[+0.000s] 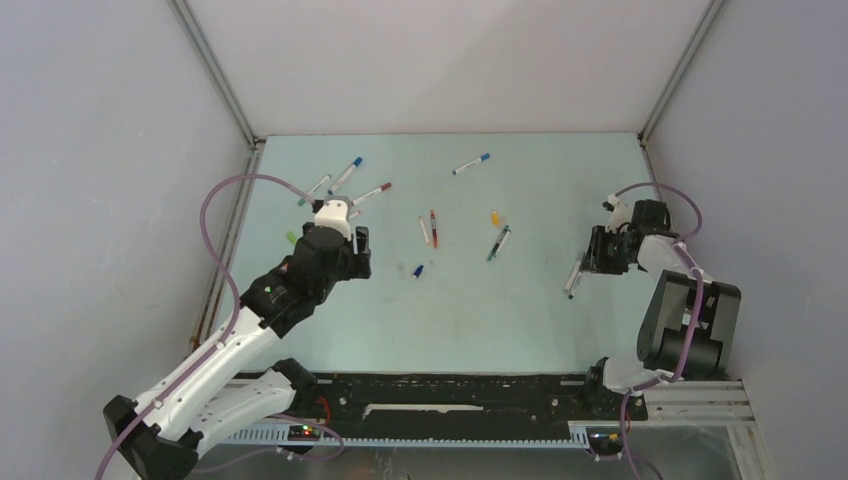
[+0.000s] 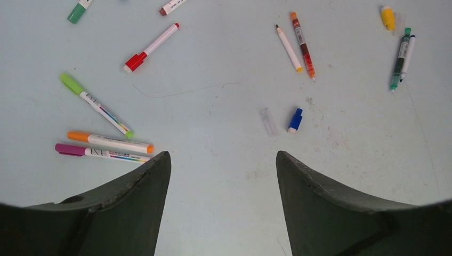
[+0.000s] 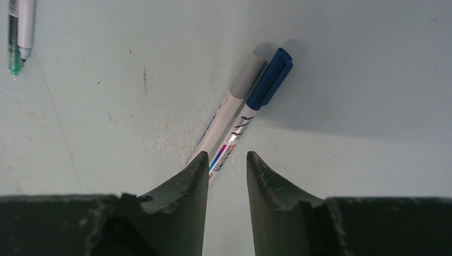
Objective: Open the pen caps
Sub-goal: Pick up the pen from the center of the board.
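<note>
Left wrist view holds ten pens [image 2: 109,142] and four loose caps [image 2: 295,120] — one yellow, one blue, two clear.

Left gripper [image 2: 223,156] stands wide, right gripper [image 3: 226,156] (low) barely parted.

A blue cap [image 3: 269,79] and a grey cap [image 3: 246,76], both seated on their barrels, are seen side by side just ahead of the right claw [image 3: 226,157]. Ahead of the left claw [image 2: 223,154], a loose blue cap [image 2: 295,120] is laid flat beside a clear cap [image 2: 268,121]. A yellow cap [image 2: 387,17] lies farther ahead, to the right.
</note>
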